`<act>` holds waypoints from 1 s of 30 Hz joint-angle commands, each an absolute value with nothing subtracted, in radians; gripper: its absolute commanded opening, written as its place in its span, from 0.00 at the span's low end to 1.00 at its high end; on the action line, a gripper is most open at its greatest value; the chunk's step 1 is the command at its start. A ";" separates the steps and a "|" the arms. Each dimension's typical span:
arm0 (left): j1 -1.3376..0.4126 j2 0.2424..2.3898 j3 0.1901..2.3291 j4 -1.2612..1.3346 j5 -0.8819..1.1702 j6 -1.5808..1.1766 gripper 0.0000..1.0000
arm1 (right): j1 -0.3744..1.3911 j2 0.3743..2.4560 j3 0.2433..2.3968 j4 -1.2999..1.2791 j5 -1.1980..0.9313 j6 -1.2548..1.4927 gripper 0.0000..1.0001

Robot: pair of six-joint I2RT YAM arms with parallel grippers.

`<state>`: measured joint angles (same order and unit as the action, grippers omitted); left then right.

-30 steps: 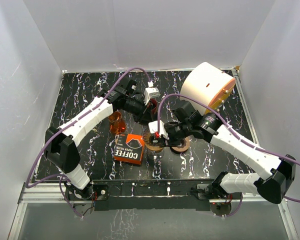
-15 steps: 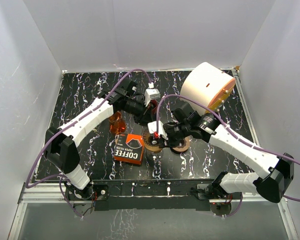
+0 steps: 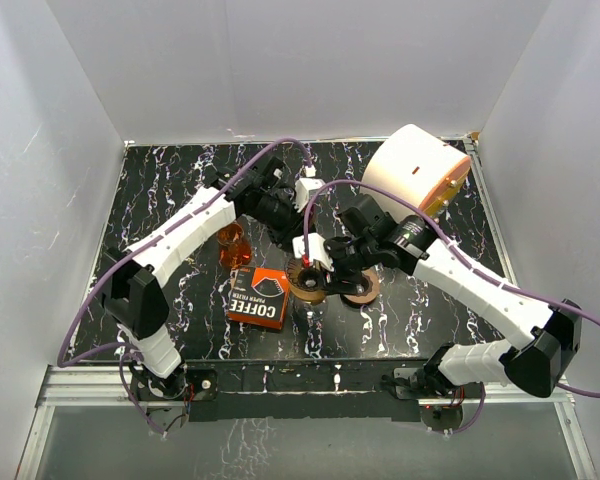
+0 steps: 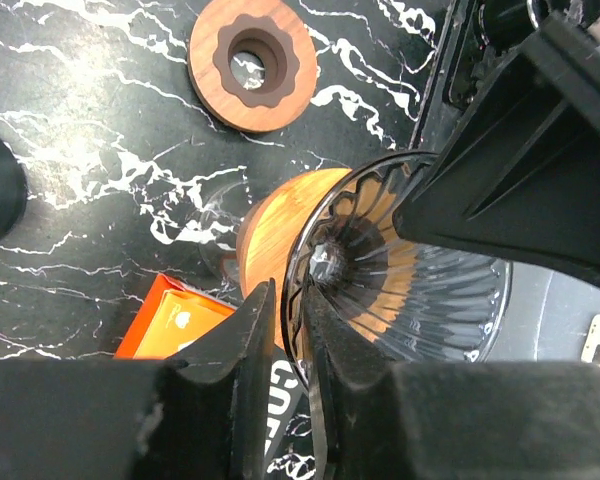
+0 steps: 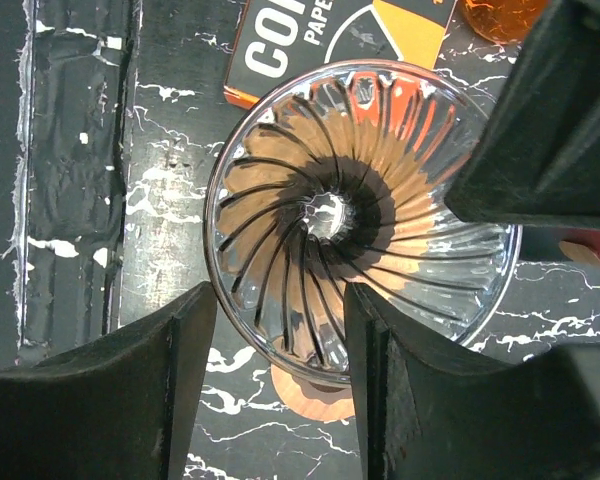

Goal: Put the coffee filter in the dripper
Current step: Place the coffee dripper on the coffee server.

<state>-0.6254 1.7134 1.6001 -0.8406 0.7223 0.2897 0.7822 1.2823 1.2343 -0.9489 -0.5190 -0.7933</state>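
Note:
The clear ribbed glass dripper (image 3: 308, 281) stands on its wooden base in the middle of the table. It also shows in the left wrist view (image 4: 410, 290) and the right wrist view (image 5: 330, 210). My left gripper (image 4: 290, 340) is slightly open around the dripper's rim, one finger inside and one outside; it sits at the dripper's far side in the top view (image 3: 298, 252). My right gripper (image 5: 280, 370) is open, its fingers straddling the dripper's near rim without closing; it also shows in the top view (image 3: 325, 268). No loose filter shows. The orange and black coffee filter box (image 3: 259, 298) lies left of the dripper.
A wooden ring (image 3: 361, 288) lies right of the dripper. An orange glass (image 3: 232, 246) stands behind the box. A large white cylinder (image 3: 415, 176) with an orange side sits at the back right. White walls enclose the table.
My left gripper has barely moved and is still over the dripper. My right wrist has shifted slightly left and back. The dripper and box have stayed put.

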 commanded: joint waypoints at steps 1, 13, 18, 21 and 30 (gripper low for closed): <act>-0.632 1.726 1.636 -0.915 0.672 0.324 0.20 | 0.775 1.276 1.297 -0.969 -0.499 -0.805 0.53; -0.632 1.717 1.717 -0.919 0.684 0.324 0.47 | 0.766 1.239 1.328 -0.990 -0.530 -0.788 0.68; -0.633 1.699 1.756 -0.933 0.668 0.336 0.60 | 0.714 1.221 1.352 -0.997 -0.600 -0.786 0.71; -0.632 1.689 1.772 -0.944 0.646 0.342 0.64 | 0.668 1.206 1.360 -0.994 -0.650 -0.778 0.72; -0.620 1.623 1.762 -0.934 0.556 0.339 0.73 | 0.521 1.137 1.341 -0.935 -0.711 -0.683 0.73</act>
